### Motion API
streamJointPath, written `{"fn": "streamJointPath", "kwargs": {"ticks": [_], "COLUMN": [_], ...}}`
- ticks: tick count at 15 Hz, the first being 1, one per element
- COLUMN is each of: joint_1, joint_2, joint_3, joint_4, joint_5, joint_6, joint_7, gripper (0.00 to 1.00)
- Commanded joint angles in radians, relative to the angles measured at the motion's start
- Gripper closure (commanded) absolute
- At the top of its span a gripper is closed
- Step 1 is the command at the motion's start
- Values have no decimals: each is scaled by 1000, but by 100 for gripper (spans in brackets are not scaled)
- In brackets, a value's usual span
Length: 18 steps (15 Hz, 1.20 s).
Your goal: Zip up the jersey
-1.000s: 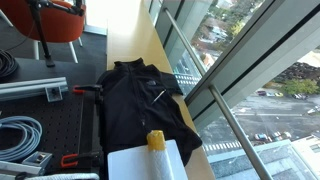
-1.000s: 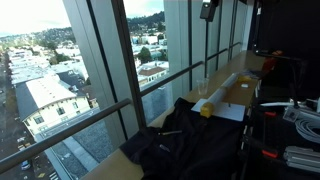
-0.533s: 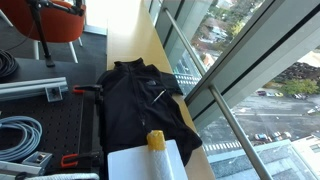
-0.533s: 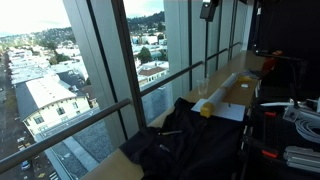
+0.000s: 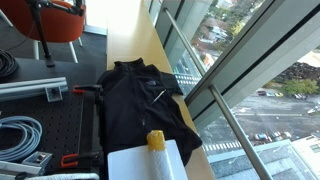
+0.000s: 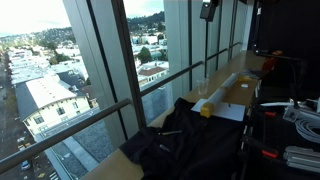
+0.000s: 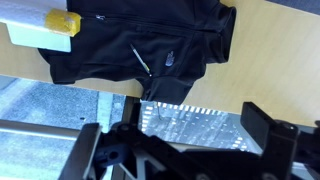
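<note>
The gripper (image 7: pixel 180 142) hung with jaws apart; the black jersey (image 7: pixel 110 48) lay at twelve o'clock, its zip (image 7: pixel 160 21) running nine-to-three.

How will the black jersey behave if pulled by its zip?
Likely floppy: the jersey lies flat and creased on the wooden ledge, so it would probably bunch and follow the pull. One part overhangs the edge, so a push may slide it off.

A white cylindrical tube (image 5: pixel 138 164) with a yellow cap (image 5: pixel 156 140) sits on the long pale wooden ledge (image 5: pixel 125 40) beside tall glass windows (image 5: pixel 250 60).
</note>
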<state>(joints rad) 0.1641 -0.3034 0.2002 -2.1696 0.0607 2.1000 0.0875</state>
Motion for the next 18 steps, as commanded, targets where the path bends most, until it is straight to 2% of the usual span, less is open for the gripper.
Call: {"fn": "streamJointPath", "kwargs": {"ticks": [1, 6, 10, 14, 18], "joint_1": [6, 5, -4, -34, -71], "joint_2": [2, 4, 40, 142, 272], "joint_3": [2, -14, -45, -73, -97], "joint_4": [-9, -90, -178, -223, -232], "joint_5": [-7, -9, 4, -34, -81], "joint_6": [14, 77, 213, 396, 516], "joint_7": [-1, -63, -125, -145, -139], "gripper": [0, 0, 0, 0, 0]}}
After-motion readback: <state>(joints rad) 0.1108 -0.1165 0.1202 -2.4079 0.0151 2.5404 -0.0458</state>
